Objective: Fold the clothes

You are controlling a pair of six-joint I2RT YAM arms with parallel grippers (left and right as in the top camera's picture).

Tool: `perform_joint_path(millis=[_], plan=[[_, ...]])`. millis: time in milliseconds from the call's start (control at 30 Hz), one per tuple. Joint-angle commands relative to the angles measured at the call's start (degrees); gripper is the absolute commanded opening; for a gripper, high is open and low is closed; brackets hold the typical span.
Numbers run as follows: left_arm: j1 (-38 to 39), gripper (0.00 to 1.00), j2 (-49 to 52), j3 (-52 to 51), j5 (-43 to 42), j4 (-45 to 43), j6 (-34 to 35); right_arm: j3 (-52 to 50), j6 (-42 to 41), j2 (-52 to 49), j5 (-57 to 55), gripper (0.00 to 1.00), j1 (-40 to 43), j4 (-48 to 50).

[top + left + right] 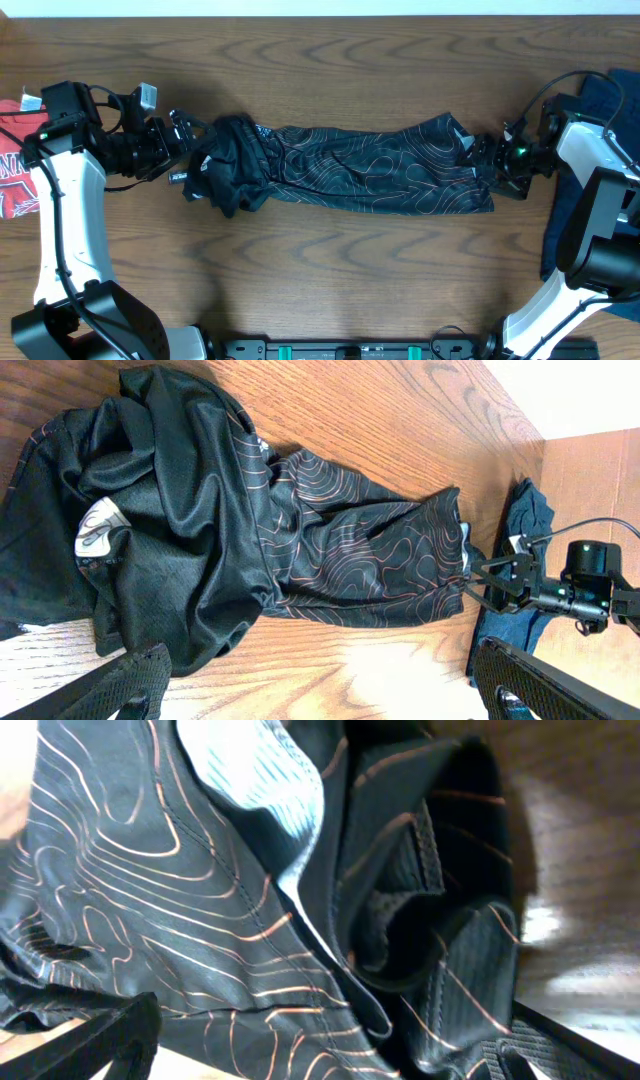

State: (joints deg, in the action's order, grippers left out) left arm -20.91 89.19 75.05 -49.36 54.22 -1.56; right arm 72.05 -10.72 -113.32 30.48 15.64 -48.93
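overhead, jersey (350, 165): black, lying in a long band across the table (330, 270), bunched at its left end.
overhead, left gripper (183, 148): at the bunched end, jaws spread.
overhead, right gripper (478, 152): at the jersey's right end.
overhead, edges: red garment (12, 165) far left, blue garment (600, 95) far right.
left wrist, left fingers (135, 680): wide apart, holding nothing, with crumpled cloth well below them.
right wrist, right fingers (90, 1040): wide apart, not clamped, with folds and pale lining (260, 780) lying between them.
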Motion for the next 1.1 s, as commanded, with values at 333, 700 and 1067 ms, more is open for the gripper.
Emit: perform_joint_path(millis=[333,700,1067], plan=[[-0.1,0.98,-0.1,0.2,-0.8,0.3,-0.7,-0.7,1.1,-3.2,1.5,0.94,-5.5,4.3],[-0.1,0.98,-0.1,0.2,-0.8,0.3,-0.8,-0.7,-0.4,-4.8,1.0,0.60,-8.7,5.3],[-0.1,0.98,-0.1,0.2,-0.8,0.3,-0.8,-0.7,-1.0,-4.8,-1.2,0.01,-8.3,7.1]])
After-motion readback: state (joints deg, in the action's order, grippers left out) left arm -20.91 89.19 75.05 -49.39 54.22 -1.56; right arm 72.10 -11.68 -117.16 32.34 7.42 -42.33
